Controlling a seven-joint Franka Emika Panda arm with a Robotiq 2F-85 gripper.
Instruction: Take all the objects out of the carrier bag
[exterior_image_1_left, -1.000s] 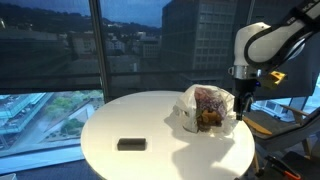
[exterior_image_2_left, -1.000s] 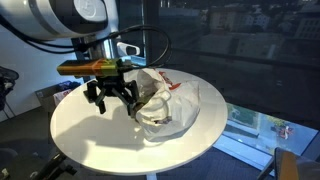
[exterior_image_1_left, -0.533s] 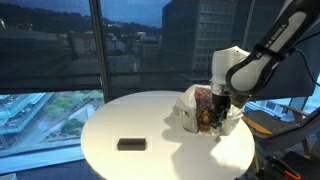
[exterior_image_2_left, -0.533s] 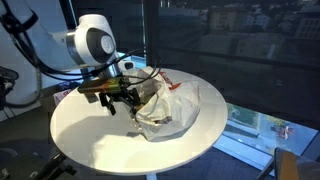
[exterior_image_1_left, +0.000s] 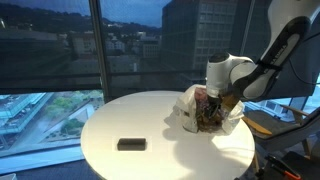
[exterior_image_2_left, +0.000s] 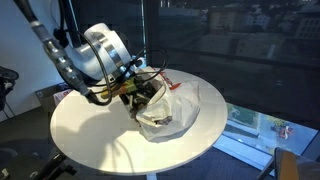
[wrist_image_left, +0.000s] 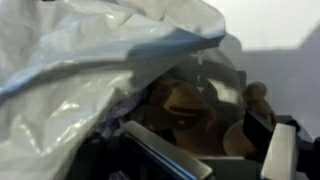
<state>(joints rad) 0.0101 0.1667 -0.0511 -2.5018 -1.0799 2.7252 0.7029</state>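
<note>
The gripper (wrist_image_left: 205, 150), jaws spread and empty, sat inside the carrier bag (exterior_image_1_left: 190, 104) at three o'clock on the table (exterior_image_1_left: 140, 108), its brownish contents (wrist_image_left: 186, 102) not yet out.

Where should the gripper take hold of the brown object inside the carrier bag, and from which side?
Probably grip the brown object at its rounded upper part, coming through the open mouth of the carrier bag, where the gripper is; plastic folds cover its other sides.
</note>
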